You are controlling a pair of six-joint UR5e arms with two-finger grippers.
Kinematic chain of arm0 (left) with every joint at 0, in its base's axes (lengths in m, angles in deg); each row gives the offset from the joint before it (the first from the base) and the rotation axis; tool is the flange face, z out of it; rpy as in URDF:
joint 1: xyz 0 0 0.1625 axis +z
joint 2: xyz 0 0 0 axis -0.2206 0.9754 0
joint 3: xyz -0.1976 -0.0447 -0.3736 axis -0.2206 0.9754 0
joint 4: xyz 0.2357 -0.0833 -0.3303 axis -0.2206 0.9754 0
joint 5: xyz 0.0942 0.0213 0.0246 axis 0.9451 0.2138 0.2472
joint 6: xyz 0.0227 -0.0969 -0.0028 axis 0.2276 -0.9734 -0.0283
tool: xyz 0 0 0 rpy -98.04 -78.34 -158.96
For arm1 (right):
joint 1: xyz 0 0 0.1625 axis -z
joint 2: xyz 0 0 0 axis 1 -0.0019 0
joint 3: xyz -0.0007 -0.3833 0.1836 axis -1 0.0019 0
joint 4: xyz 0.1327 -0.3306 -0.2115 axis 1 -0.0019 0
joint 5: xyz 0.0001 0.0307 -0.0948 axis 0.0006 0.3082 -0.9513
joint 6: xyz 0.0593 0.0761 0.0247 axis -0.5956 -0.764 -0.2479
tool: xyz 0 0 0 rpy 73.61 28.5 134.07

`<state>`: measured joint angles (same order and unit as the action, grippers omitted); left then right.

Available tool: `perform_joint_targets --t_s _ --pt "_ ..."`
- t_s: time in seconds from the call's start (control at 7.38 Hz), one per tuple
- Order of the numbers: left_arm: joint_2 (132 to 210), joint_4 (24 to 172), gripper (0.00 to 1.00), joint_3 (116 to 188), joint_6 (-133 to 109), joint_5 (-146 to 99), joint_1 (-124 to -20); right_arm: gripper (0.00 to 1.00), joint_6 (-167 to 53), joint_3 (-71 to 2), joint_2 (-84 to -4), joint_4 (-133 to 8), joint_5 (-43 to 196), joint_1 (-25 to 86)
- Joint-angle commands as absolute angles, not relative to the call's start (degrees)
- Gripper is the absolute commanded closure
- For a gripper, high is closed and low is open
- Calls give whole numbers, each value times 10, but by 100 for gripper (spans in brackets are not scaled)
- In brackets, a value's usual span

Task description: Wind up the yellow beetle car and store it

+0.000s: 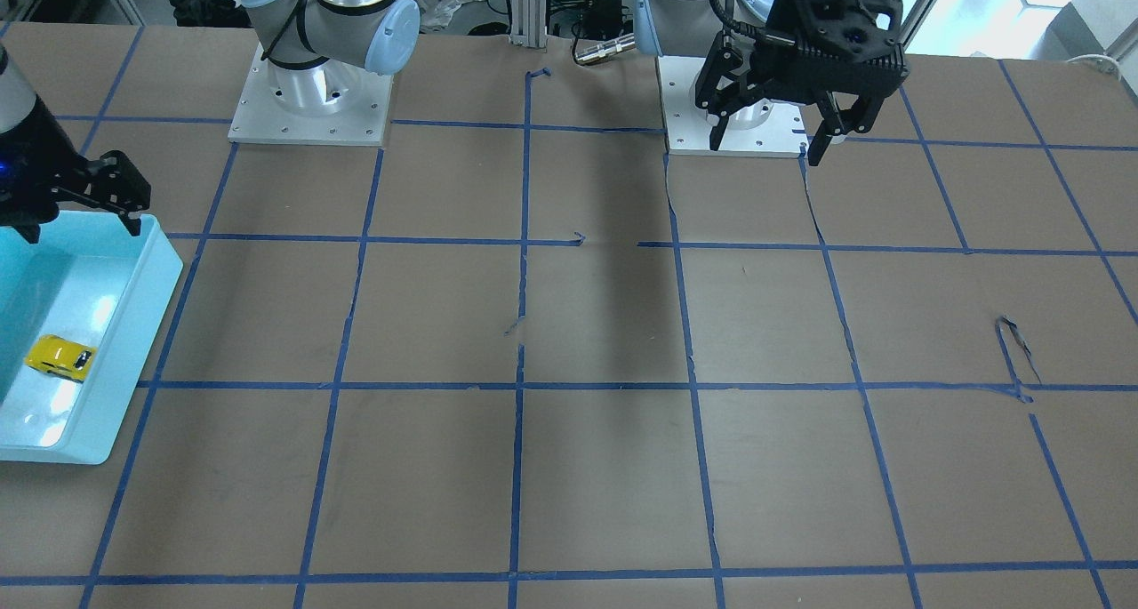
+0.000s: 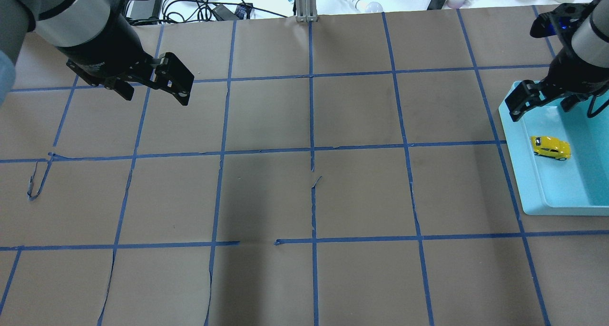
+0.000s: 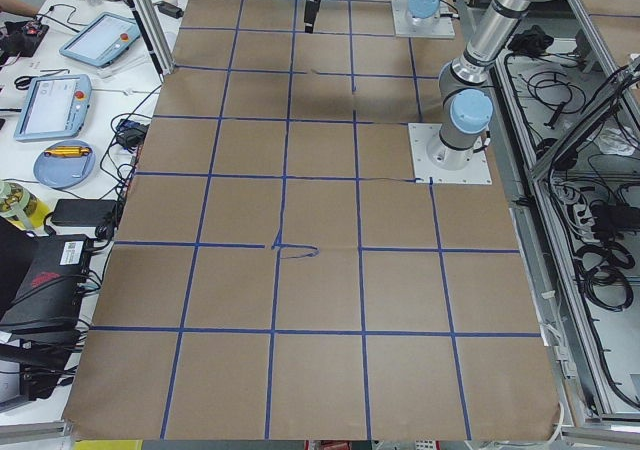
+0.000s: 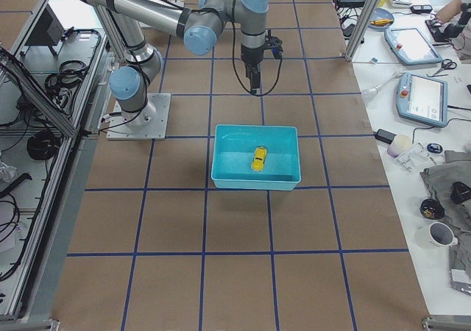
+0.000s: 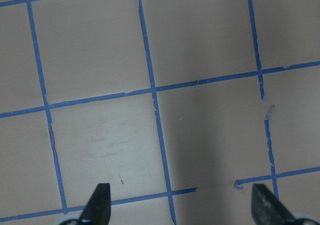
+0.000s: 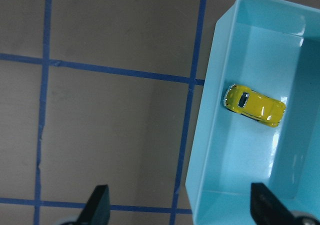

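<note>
The yellow beetle car (image 2: 551, 147) rests on the floor of a teal bin (image 2: 511, 145) at the table's right end. It also shows in the front view (image 1: 60, 356), the right side view (image 4: 258, 158) and the right wrist view (image 6: 254, 105). My right gripper (image 2: 542, 108) hangs open and empty above the bin's far rim, clear of the car; its fingertips (image 6: 97, 202) frame the bin's left wall. My left gripper (image 2: 156, 97) is open and empty, raised over bare table at the far left; it also shows in the front view (image 1: 765, 147).
Brown paper with a blue tape grid covers the table (image 2: 309, 192). The bin (image 1: 160, 262) sits near the table's right edge. Cables, a cup and tools lie beyond the far edge (image 2: 214, 7). The arm bases (image 1: 311, 102) stand at the robot's side.
</note>
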<state>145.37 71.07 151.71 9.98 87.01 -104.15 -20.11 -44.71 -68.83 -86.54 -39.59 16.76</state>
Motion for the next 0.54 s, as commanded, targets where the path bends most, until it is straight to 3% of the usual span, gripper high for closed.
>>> perform_joint_targets --t_s 0.0,0.41 --pt "1454 711 0 1517 100 870 -1042 0 -345 -395 -695 -783 -358 106" --pt "1455 709 0 1516 101 870 -1042 0 -408 -380 -689 -763 -356 44"
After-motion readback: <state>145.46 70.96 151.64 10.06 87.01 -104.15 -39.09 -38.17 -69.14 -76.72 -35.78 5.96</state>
